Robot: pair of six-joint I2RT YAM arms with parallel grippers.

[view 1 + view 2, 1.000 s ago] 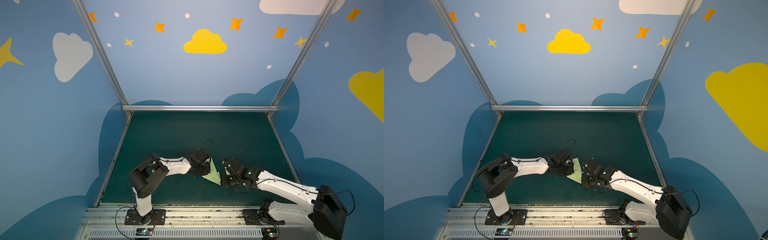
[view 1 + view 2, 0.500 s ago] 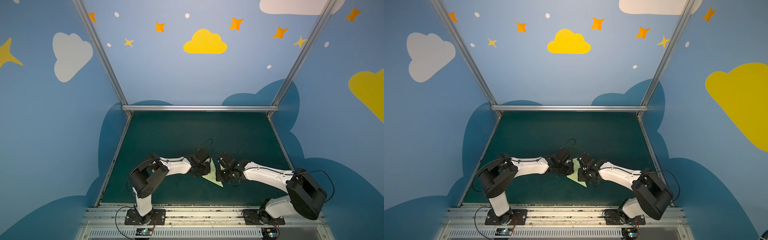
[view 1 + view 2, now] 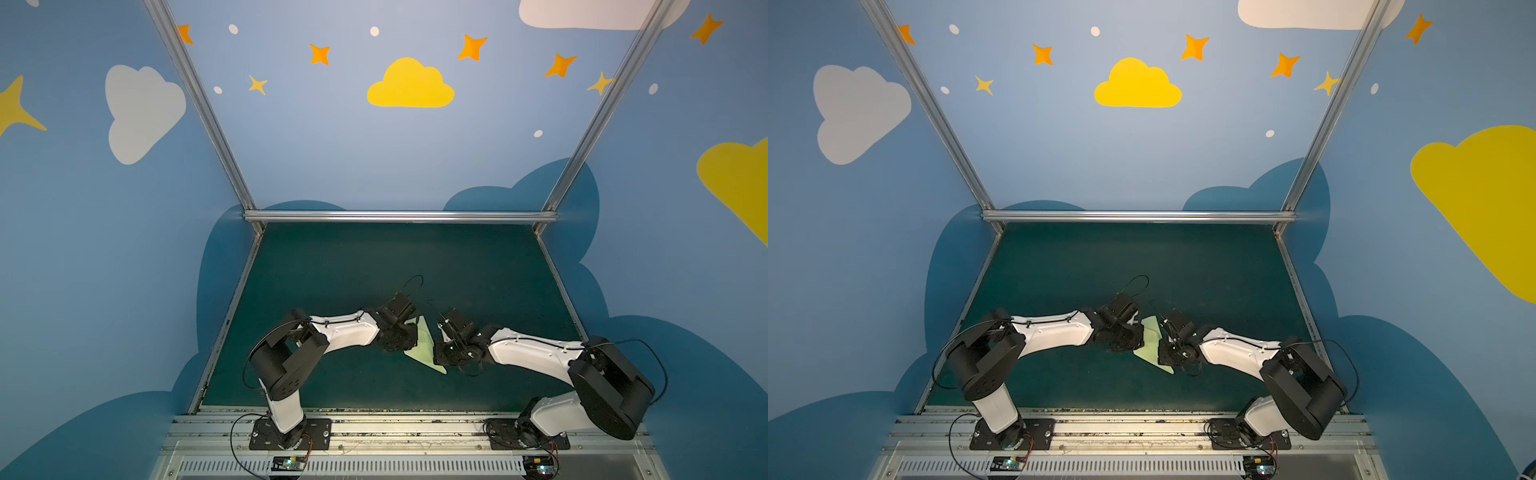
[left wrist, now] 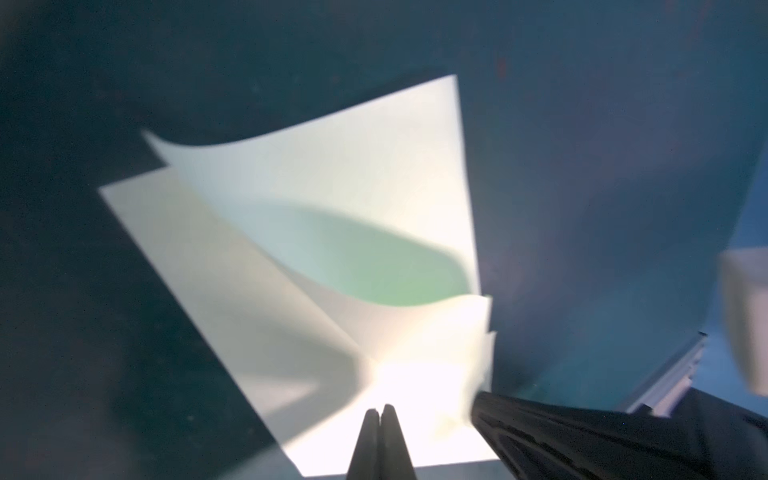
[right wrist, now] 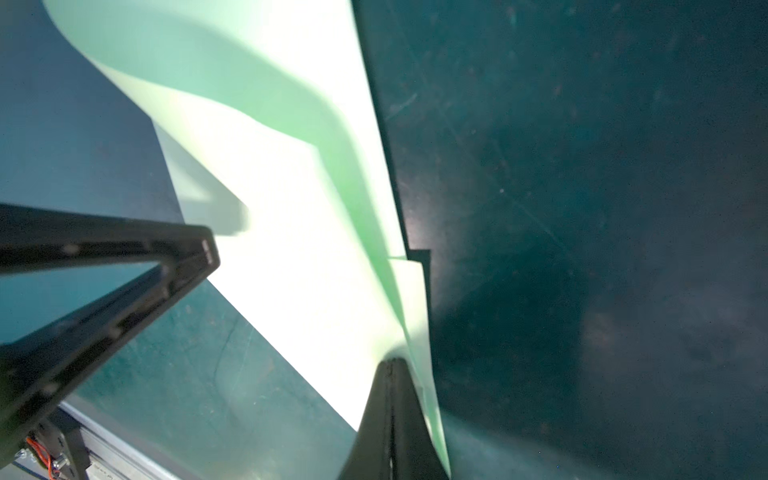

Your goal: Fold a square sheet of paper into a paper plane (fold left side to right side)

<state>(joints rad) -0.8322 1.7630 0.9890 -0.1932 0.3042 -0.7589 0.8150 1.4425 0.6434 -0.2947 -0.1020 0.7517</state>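
- Wrist views: my left fingers (image 4: 379, 432) and right fingers (image 5: 390, 415) are each pressed together, tips against the curled paper plane (image 4: 332, 166).
- Only the top views show it pointing toward 5 o'clock.

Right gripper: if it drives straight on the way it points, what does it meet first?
The paper plane: the right gripper, shut, has its tips at the raised flap; depth beyond is unclear.

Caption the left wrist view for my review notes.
Shut left gripper at the folded pale green paper, a flap curling up above the dark table.
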